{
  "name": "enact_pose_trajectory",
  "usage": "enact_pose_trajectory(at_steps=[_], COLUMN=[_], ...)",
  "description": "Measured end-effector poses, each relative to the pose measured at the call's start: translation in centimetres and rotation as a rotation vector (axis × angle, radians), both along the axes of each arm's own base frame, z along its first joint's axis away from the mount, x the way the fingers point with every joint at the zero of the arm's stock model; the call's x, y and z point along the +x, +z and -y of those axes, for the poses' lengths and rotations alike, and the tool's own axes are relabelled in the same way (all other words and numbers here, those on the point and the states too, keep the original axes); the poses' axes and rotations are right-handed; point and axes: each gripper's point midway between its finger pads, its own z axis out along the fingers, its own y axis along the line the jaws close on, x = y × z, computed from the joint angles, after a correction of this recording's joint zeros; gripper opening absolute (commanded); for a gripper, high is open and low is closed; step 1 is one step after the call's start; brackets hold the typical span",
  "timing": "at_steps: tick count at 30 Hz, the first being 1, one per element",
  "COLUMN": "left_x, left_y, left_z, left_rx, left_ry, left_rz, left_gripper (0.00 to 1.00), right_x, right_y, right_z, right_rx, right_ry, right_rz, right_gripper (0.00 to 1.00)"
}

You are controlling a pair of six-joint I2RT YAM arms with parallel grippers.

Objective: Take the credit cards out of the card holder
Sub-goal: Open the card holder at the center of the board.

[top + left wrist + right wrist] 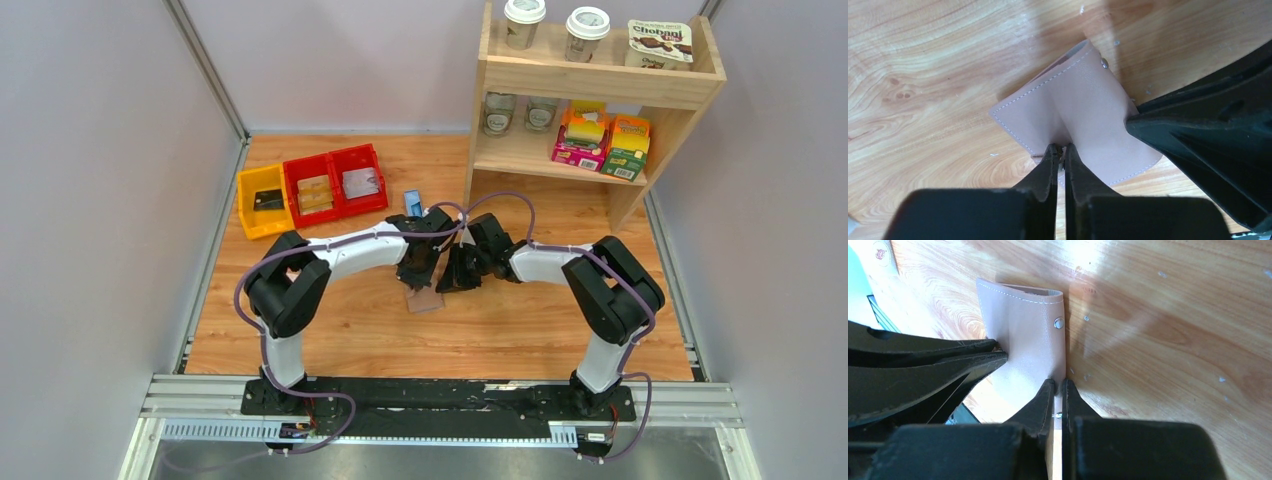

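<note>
The card holder (425, 299) is a pinkish-tan folded wallet with white stitching on the wooden table between the two arms. In the left wrist view the card holder (1083, 102) bulges upward. My left gripper (1060, 148) is shut on its near edge. In the right wrist view my right gripper (1058, 383) is shut on the edge of the card holder (1020, 325), below a metal snap stud (1059, 323). The left gripper's fingers (948, 362) pinch the opposite side. From above, the left gripper (418, 276) and right gripper (455, 279) meet over the holder. The credit cards are hidden.
A yellow bin (262, 200) and two red bins (335, 183) with flat items stand at the back left. A narrow blue box (413, 202) lies behind the grippers. A wooden shelf (590, 100) with cups, jars and cartons stands at the back right.
</note>
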Motion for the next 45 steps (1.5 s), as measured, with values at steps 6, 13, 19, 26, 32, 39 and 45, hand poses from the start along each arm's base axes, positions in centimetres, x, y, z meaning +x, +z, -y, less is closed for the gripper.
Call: enact_pose_trajectory(at_steps=[6, 13, 19, 26, 32, 39, 45], left_x=[0.2, -0.4, -1.0, -1.6, -0.8, 1.6, 2.4], left_y=[0.1, 0.7, 0.2, -0.2, 3.8, 10.1, 10.0], left_z=[-0.2, -2.1, -4.8, -5.3, -3.7, 1.5, 4.8], left_rx=[-0.003, -0.058, -0.215, -0.367, -0.498, -0.697, -0.79], left_ry=[-0.003, 0.03, 0.164, 0.231, 0.19, 0.088, 0.066], left_rz=[0.044, 0.141, 0.2, 0.22, 0.296, 0.328, 0.256], left_gripper=[0.0, 0.0, 0.0, 0.0, 0.0, 0.0, 0.0], right_x=[0.1, -0.1, 0.0, -0.1, 0.7, 2.6, 2.6], right_y=[0.0, 0.0, -0.1, 0.3, 3.0, 7.6, 9.6], right_z=[0.0, -0.4, -0.2, 0.6, 2.1, 4.8, 6.0], right_rx=[-0.002, -0.004, -0.024, -0.094, -0.158, -0.211, -0.205], right_ry=[-0.006, -0.001, -0.001, 0.003, -0.039, -0.164, -0.204], right_rz=[0.0, 0.013, 0.018, 0.042, 0.132, 0.31, 0.392], right_gripper=[0.01, 0.09, 0.23, 0.46, 0.58, 0.67, 0.67])
